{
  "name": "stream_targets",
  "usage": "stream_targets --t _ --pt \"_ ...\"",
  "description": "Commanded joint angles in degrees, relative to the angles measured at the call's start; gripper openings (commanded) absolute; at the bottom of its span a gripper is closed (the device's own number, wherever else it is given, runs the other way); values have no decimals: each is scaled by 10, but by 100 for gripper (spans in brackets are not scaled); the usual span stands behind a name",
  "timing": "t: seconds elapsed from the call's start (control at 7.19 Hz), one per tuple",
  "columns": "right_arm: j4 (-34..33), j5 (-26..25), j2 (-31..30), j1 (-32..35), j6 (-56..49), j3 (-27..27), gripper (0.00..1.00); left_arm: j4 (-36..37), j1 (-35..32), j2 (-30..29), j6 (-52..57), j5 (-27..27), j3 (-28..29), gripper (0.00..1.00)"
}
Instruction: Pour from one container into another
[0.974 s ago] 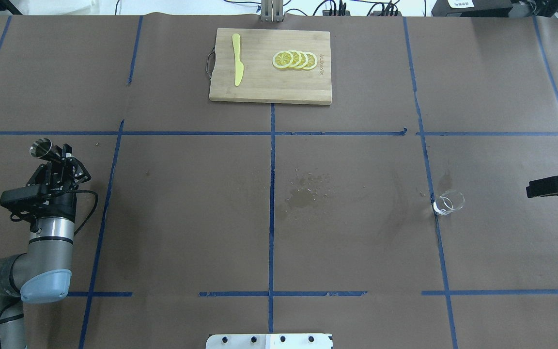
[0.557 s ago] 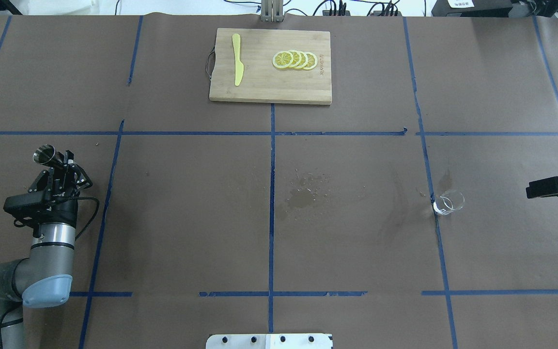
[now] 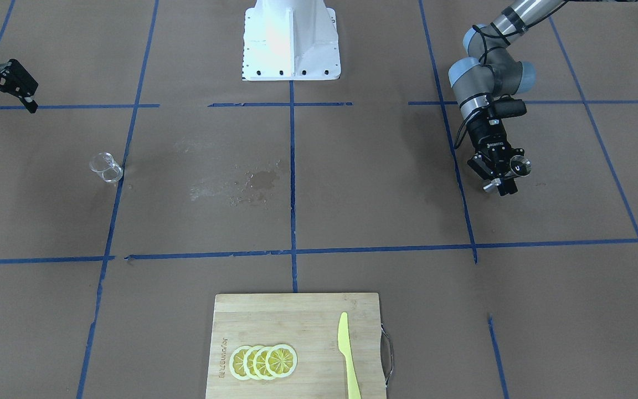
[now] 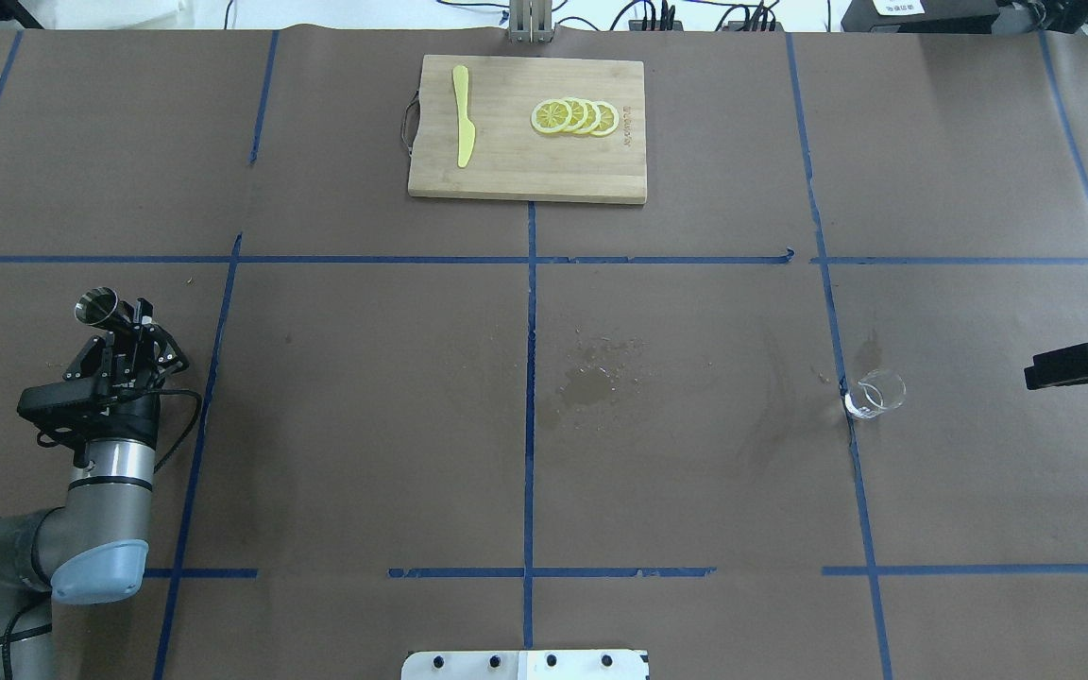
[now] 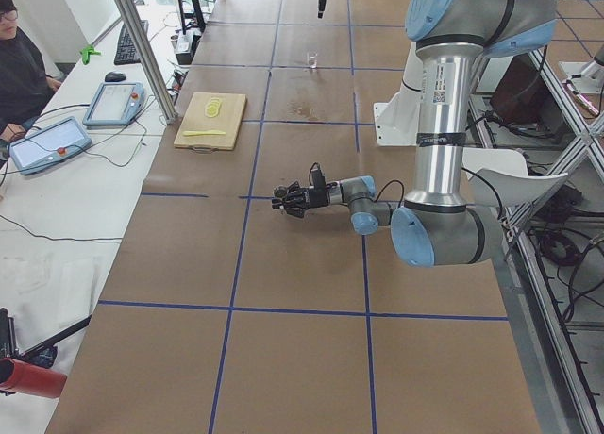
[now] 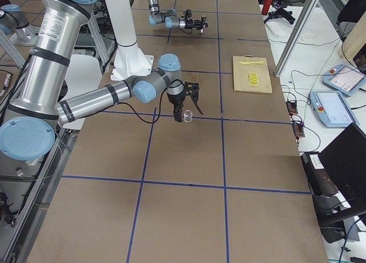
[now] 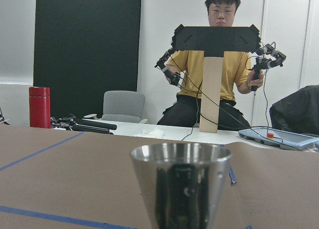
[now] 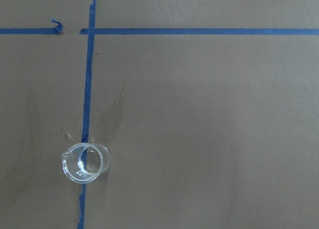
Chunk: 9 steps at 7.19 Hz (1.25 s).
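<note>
Clear beaker [image 8: 85, 163] upright, seemingly empty; jigger [image 7: 182, 184] shiny.

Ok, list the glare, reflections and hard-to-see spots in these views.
Front-facing view: the white robot base is washed out by glare. Left wrist view: the jigger is cropped at the bottom edge, with a dark reflection down its middle. Right wrist view: the beaker reads only as bright rim glints against the brown paper. Overhead view: it barely stands out.
</note>
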Motion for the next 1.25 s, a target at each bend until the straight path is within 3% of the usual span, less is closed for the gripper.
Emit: stream_targets --t 0.0,0.42,0.56,0.7,1.11 --pt "0 3 0 2 0 -1 100 10 4 -6 1 0 0 0" --pt "0 3 0 3 0 -1 100 14 4 -8 5 0 -2 1" --pt "0 3 0 3 0 -1 100 14 5 -8 5 0 -2 4" --pt "0 3 1 3 0 -1 100 14 5 -9 5 0 -2 12" --pt "0 3 1 2 0 -1 100 15 5 -11 5 0 -2 14"
